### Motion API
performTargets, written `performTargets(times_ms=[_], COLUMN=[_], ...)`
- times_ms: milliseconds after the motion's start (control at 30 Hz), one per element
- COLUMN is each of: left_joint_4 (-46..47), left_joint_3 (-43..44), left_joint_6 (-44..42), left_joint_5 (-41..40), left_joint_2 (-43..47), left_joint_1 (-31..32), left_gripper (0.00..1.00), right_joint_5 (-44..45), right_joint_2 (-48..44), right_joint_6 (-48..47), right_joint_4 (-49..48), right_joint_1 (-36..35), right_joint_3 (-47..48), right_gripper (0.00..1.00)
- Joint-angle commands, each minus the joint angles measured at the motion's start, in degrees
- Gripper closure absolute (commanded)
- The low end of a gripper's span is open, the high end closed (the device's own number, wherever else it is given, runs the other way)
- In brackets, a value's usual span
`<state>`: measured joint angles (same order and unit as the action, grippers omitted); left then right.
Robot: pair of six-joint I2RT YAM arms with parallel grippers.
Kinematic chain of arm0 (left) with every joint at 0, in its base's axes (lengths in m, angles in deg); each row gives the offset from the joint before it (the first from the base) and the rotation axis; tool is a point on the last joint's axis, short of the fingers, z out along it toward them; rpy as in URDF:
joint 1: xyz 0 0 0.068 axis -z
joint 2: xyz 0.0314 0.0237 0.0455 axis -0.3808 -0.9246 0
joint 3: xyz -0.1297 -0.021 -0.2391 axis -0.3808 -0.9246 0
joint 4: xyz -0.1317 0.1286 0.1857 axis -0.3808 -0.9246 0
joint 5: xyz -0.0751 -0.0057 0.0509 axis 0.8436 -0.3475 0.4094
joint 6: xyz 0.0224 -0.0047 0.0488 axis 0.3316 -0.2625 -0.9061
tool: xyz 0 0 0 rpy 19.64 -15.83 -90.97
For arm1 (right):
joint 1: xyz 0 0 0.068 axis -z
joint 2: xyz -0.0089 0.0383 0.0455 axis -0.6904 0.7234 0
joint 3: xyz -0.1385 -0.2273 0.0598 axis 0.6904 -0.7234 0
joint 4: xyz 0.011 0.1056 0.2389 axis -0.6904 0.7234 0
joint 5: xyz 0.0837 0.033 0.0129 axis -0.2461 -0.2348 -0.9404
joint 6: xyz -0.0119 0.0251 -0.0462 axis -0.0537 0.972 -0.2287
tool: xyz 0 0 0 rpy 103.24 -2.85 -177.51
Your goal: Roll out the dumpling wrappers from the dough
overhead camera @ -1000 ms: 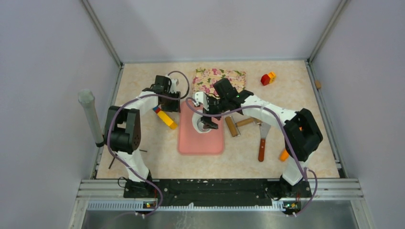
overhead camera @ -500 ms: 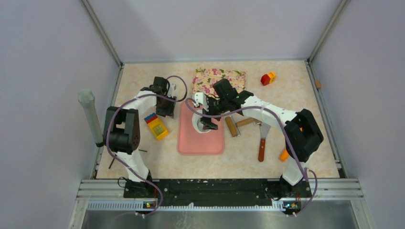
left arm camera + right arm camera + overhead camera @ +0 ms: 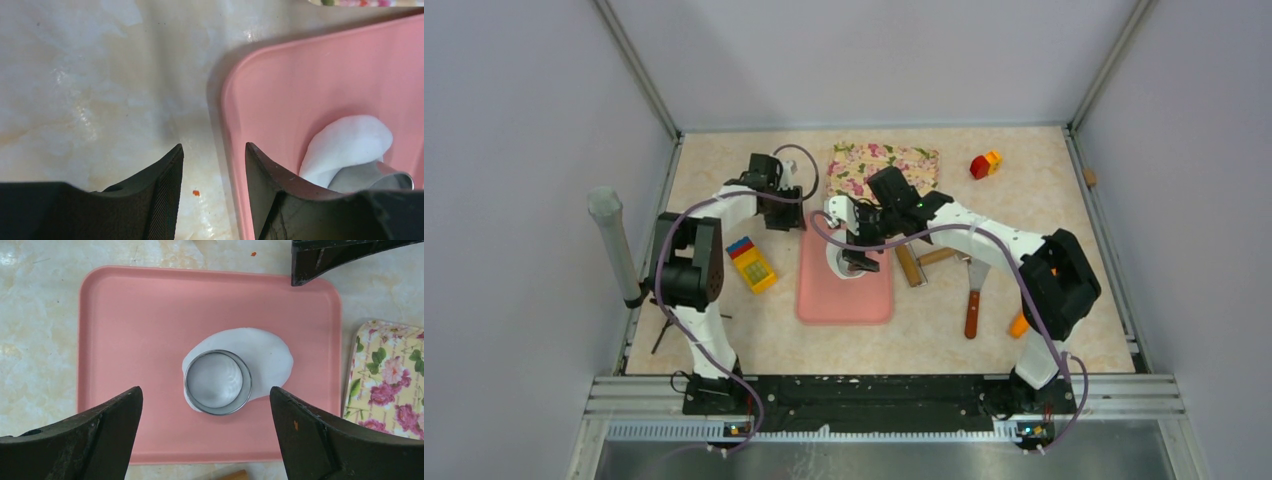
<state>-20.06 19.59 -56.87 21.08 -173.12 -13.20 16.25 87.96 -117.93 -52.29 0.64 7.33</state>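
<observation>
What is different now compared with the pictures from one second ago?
The yellow toy block, apparently released by the left gripper, now lies flat on the table left of the pink mat; that part-open gripper has barely moved. The right gripper, ring cutter and dough stayed put.

You've got the dough (image 3: 270,352) lying on the mat (image 3: 125,315), about mid-mat, and the ring cutter (image 3: 218,382) sits on the dough's near end. The tray (image 3: 884,165) is just behind the mat. To its right are 2 tools: the rolling pin (image 3: 910,265), then the spatula (image 3: 973,300) further out. A block (image 3: 752,265) lies to the mat's left.
</observation>
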Motion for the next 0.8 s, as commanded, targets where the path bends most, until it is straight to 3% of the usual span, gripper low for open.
performTargets(times_ms=[0, 167, 400, 600, 767], left_joint_4=[4.18, 4.94, 6.35, 6.30, 7.53], left_joint_3=[2.75, 3.20, 1.79, 0.75, -0.34], left_joint_6=[4.21, 5.81, 9.02, 11.02, 12.11], left_joint_5=[-0.64, -4.97, -7.79, -9.05, -9.50], left_joint_2=[-3.12, -5.48, -6.09, -8.05, -8.00], left_joint_1=[0.82, 2.58, 4.90, 5.22, 5.25], left_gripper=[0.50, 0.52, 0.74, 1.00, 1.00], right_joint_5=[2.94, 2.91, 4.70, 5.61, 6.91], right_joint_2=[0.27, 0.51, 1.35, 4.12, 6.55], right_joint_6=[-0.97, -0.47, 0.92, 0.22, 0.41], right_joint_4=[-3.12, -3.75, -6.60, -10.01, -12.95], right_joint_1=[-0.86, -0.84, -0.83, -0.83, -0.83], right_joint_3=[-0.34, -0.54, -0.76, -1.57, -2.91], right_gripper=[0.05, 0.05, 0.05, 0.05, 0.04])
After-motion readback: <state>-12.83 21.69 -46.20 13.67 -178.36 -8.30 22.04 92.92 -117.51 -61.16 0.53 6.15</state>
